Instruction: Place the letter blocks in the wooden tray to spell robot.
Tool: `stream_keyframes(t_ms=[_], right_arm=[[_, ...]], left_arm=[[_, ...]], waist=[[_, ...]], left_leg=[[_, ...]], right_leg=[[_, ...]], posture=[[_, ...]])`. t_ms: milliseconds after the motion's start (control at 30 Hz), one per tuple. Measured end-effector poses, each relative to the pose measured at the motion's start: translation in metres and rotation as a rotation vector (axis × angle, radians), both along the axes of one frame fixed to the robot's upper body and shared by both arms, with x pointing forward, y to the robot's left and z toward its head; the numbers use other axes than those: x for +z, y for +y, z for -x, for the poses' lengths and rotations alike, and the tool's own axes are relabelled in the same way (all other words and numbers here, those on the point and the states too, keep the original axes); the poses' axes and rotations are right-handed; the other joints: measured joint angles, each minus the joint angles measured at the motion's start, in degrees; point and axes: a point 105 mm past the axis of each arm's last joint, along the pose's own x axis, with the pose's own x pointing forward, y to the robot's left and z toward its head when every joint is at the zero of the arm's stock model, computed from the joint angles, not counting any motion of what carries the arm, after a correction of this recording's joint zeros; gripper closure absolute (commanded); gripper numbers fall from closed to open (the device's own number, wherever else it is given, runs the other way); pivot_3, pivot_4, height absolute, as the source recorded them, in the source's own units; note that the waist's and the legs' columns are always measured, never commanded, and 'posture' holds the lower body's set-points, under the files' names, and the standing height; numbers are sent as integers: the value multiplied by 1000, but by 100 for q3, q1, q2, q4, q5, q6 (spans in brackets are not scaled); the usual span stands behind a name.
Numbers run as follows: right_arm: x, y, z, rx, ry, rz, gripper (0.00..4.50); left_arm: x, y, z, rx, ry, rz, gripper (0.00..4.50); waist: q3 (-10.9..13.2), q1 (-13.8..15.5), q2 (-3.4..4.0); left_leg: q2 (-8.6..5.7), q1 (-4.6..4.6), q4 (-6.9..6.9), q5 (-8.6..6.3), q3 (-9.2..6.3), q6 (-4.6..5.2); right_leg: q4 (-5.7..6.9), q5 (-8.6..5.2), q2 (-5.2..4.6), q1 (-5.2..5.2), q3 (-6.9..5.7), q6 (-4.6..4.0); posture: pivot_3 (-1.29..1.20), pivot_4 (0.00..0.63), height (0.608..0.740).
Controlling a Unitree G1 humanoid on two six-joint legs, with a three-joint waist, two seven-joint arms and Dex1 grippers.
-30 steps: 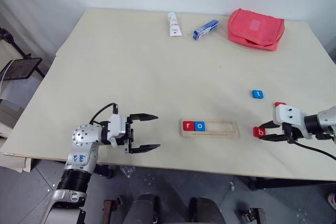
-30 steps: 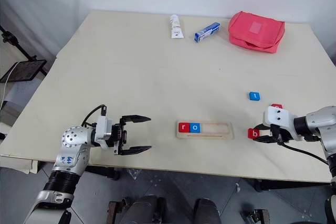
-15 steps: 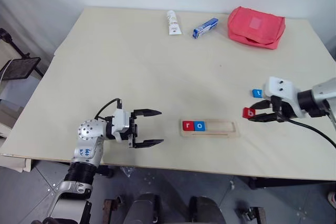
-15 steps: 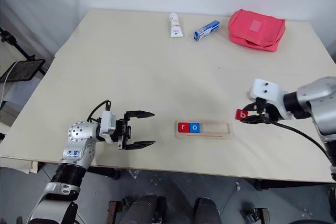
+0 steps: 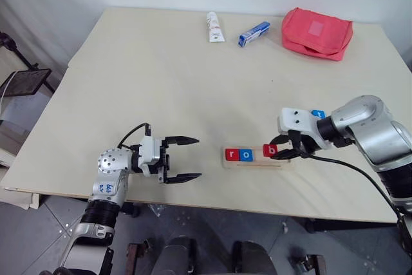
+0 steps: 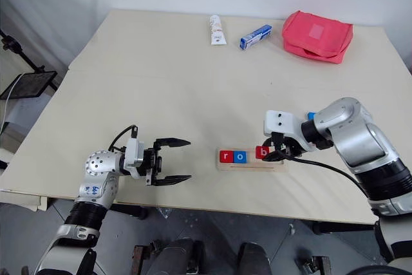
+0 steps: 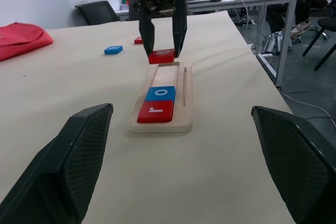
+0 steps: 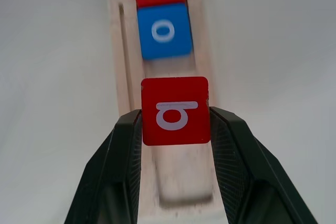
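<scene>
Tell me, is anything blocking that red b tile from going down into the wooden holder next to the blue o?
Nothing visible does. The right gripper holds the red b block over the wooden tray, and the groove beyond the blue o block is bare. The red r block sits on the o's far side.

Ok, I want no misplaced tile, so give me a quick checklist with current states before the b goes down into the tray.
1. Red square b block held square between the right gripper jaws: ok.
2. Long pale wooden tray already holds the red r block and blue o block, side by side at its left end: ok.
3. Groove next to the o is free: ok.
4. b block lined up over that third slot: ok in the right wrist view, hanging just above the groove.
5. Left gripper open and clear of the tray: ok.
6. Letter upright to match r and o: ok.
</scene>
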Motion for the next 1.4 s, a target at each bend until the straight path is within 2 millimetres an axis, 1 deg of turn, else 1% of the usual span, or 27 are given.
stream_keyframes(t_ms=[267, 433, 567, 633, 667, 700, 833, 867, 1033, 1167, 1333, 1400], right_arm=[[-6, 9, -2, 19, 0, 13, 3036], [-8, 7, -4, 10, -15, 34, 3036], [-10, 10, -5, 17, -24, 38, 3036], [-11, 11, -5, 23, -25, 43, 2284], [-12, 11, -5, 26, -25, 45, 2062], [-12, 12, -5, 28, -24, 45, 1671], [-13, 13, -4, 34, -22, 46, 411], [-13, 14, -3, 37, -17, 45, 25], [-11, 20, 3, 56, -4, 33, 25], [-6, 17, 5, 26, -11, 2, 25], [5, 4, 15, -38, -21, -97, 25], [8, -7, 20, -98, -29, -159, 25]], left_arm=[[-1, 0, 2, 11, -2, 4, 0], [-1, 0, 2, 12, -2, 4, 0], [-1, 0, 2, 12, -2, 5, 0], [-1, 0, 1, 12, -2, 5, 0], [-1, 0, 1, 12, -2, 5, 0], [-1, 0, 1, 12, -2, 5, 0], [-1, -1, 1, 14, -2, 8, 0], [-1, -1, 1, 14, -2, 9, 0], [0, -1, 1, 14, -3, 9, 0], [0, -1, 1, 8, -5, 9, 0], [0, -3, 2, -4, -8, 7, 0], [1, -4, 2, -13, -10, 6, 0]], waist=[[0, 6, 0], [0, 6, 0], [0, -3, 0], [0, -2, 0], [0, -2, 0], [0, -2, 0], [0, -3, 0], [0, -3, 0], [0, -5, 0], [0, 9, 0], [0, 33, -1], [0, 45, -2]], left_leg=[[-1, 0, 0, 0, -1, 0], [-1, 0, 0, 0, -1, 0], [-1, 0, 0, 0, -1, 0], [-2, 0, 1, 0, -1, 0], [-2, 0, 1, 0, -1, 0], [-2, 0, 1, 0, -1, 0], [-2, 0, 1, 0, -1, 0], [-2, 0, 1, 0, -1, 0], [-2, 0, 2, 0, -1, 0], [-3, 0, 2, 0, -2, 0], [-6, -1, 2, 0, -8, 0], [-6, -1, 2, 0, -11, 0]], right_leg=[[2, 0, -1, 0, 0, 0], [2, 0, -1, 0, 0, 0], [9, 0, -1, -4, -1, 0], [18, 0, -1, -7, -1, 0], [23, 0, -2, -9, -1, 0], [24, 0, -2, -11, 0, 0], [29, 0, -3, -13, 0, 0], [29, 0, -3, -13, 0, 0], [31, 0, -3, -14, 0, 0], [32, 0, -4, -14, 1, 0], [33, 0, -5, -11, -1, 0], [32, 0, -5, -7, -3, 0]], posture=[[0, 150, 740], [0, 150, 740], [0, 150, 740], [0, 150, 740], [0, 150, 740], [0, 150, 740], [0, 150, 740], [0, 150, 740], [0, 150, 740], [0, 150, 740], [0, 150, 740], [0, 150, 740]])
